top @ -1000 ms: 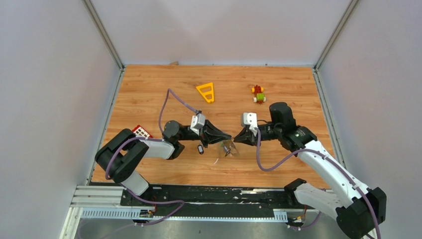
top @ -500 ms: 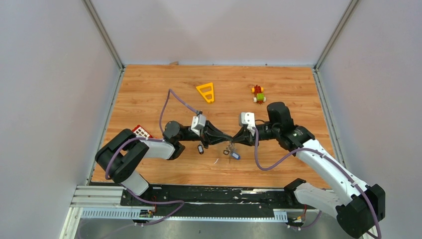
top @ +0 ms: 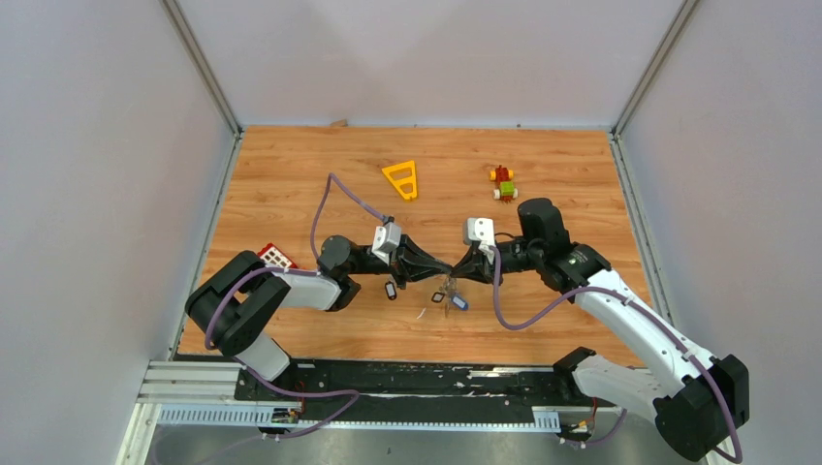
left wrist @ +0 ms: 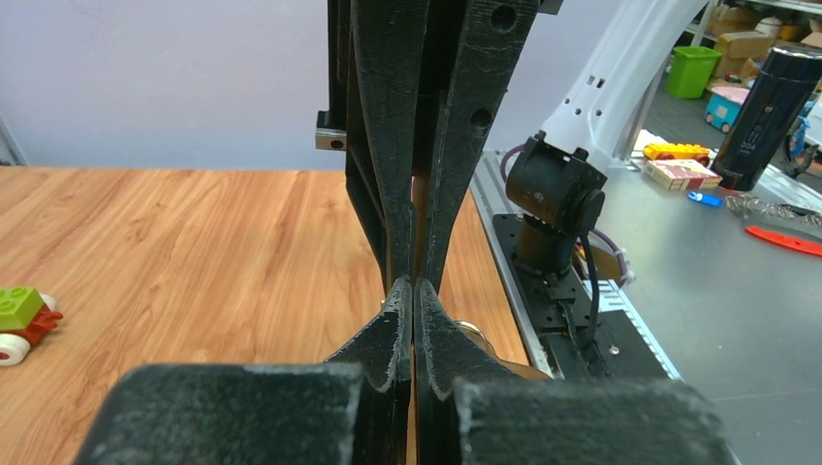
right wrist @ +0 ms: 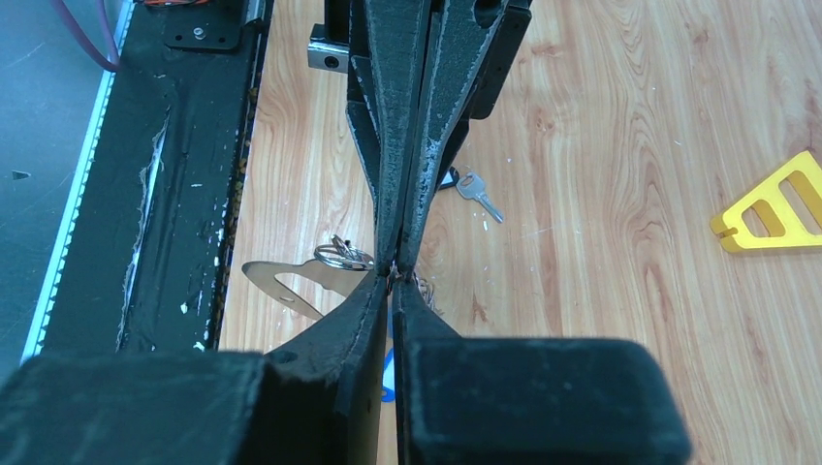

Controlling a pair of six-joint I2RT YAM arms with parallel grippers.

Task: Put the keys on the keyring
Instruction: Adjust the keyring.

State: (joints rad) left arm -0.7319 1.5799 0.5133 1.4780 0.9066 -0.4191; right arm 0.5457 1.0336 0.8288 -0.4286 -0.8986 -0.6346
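My left gripper (top: 446, 268) and right gripper (top: 456, 270) meet tip to tip above the table's middle. Both are shut on thin metal at the top of a hanging bunch. In the right wrist view my right gripper (right wrist: 393, 276) pinches beside a small split ring (right wrist: 344, 255). The flat silver keyring (right wrist: 254, 270) hangs from that ring. A blue-tagged key (top: 458, 303) dangles under the tips. Another of the keys, with a black tag (top: 390, 290), lies on the wood under the left arm. In the left wrist view my left gripper (left wrist: 414, 283) has its pads pressed together.
A yellow triangle frame (top: 401, 179) and a red-green toy block figure (top: 503, 182) lie at the back. A red and white block (top: 276, 257) sits by the left arm's elbow. The black base rail (top: 388, 378) runs along the near edge.
My right gripper has hardly moved, its tips still touching the left gripper's tips. The hanging bunch has settled, and the blue tag now shows beneath them. The left arm has barely moved.
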